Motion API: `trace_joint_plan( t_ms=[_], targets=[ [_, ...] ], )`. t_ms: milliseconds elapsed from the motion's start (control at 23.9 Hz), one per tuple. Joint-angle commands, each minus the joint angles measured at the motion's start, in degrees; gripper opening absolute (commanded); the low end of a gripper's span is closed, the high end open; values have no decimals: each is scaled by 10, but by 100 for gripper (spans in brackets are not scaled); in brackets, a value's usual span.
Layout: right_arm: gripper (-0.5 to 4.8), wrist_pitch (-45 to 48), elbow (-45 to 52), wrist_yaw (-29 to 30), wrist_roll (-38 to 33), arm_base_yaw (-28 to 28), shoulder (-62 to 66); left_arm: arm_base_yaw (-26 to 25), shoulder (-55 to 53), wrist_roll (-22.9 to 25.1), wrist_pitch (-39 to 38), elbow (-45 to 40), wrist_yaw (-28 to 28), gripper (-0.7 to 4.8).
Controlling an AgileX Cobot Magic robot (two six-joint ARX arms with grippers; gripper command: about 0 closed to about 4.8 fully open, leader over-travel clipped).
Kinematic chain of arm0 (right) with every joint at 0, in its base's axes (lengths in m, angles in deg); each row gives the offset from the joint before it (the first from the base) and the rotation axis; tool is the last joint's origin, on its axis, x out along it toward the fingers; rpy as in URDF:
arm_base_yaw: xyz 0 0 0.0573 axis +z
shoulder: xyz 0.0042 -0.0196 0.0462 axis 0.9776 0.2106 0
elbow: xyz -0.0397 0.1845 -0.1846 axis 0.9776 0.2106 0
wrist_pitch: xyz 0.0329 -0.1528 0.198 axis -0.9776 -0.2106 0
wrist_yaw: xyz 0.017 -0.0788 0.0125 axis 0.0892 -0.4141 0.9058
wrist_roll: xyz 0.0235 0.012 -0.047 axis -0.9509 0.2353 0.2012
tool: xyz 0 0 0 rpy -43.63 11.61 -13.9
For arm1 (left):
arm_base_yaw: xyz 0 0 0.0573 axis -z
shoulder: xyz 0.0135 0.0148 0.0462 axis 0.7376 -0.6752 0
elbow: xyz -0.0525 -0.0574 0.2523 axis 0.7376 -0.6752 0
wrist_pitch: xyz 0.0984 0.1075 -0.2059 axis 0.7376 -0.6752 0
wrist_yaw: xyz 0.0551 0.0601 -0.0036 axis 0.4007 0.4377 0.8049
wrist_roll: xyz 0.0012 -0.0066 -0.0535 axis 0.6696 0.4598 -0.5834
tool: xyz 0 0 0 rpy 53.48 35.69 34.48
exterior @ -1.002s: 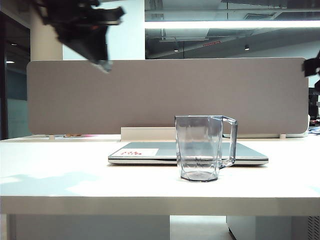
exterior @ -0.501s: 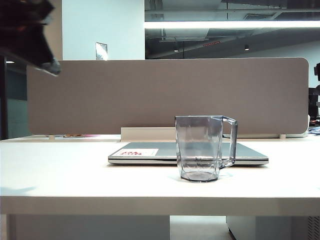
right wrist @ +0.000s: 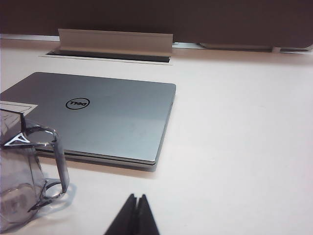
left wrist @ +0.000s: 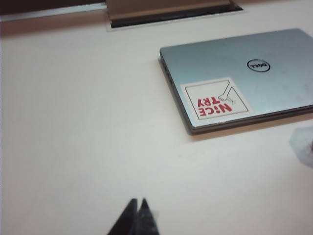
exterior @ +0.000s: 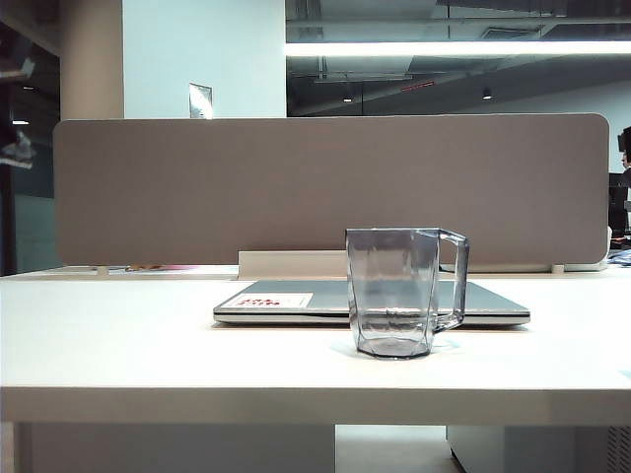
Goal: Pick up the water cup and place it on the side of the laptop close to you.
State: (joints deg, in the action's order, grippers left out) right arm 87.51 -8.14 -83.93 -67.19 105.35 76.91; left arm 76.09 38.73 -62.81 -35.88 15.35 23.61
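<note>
The clear grey-tinted water cup [exterior: 392, 294] stands upright on the white table, handle to the right, just in front of the closed silver laptop [exterior: 286, 299] with its red-print sticker [exterior: 266, 300]. My left gripper [left wrist: 138, 201] is shut and empty above bare table, well away from the laptop [left wrist: 244, 73]; only a faint edge of the cup [left wrist: 303, 147] shows there. My right gripper [right wrist: 137, 197] is also shut and empty, hanging beside the cup [right wrist: 22, 186], whose handle [right wrist: 56, 164] points toward it, with the laptop [right wrist: 112, 117] beyond.
A grey partition panel [exterior: 325, 187] runs along the back of the table. A raised white cable flap [right wrist: 115, 41] over a slot sits just behind the laptop. The table's front edge [exterior: 315, 404] lies close before the cup.
My left arm has swung to the left edge of the exterior view. The cup and laptop have not moved.
</note>
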Motion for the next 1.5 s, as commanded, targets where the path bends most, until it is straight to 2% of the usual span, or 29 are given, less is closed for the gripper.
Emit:
trace_joint_plan(
  t_ms=[42,292,459,710,1127,1503],
  targets=[
    [-6,3,-2,3,1,0,1,0,24,-6,9,-21,-4,-4],
    [-6,-38,-2,6,1,0,1,0,138,-40,28,-101,-2,-4],
    [-6,-42,-2,6,1,0,1,0,222,-44,9,-133,-2,-4],
    [-5,-63,-2,6,1,0,1,0,305,-42,-57,-136,-2,-4],
    [-5,-84,-2,5,-1,0,1,0,331,-27,-68,-147,-2,-4],
    [-5,-84,-2,5,-1,0,1,0,331,-19,-28,-167,-1,-4]
  ],
)
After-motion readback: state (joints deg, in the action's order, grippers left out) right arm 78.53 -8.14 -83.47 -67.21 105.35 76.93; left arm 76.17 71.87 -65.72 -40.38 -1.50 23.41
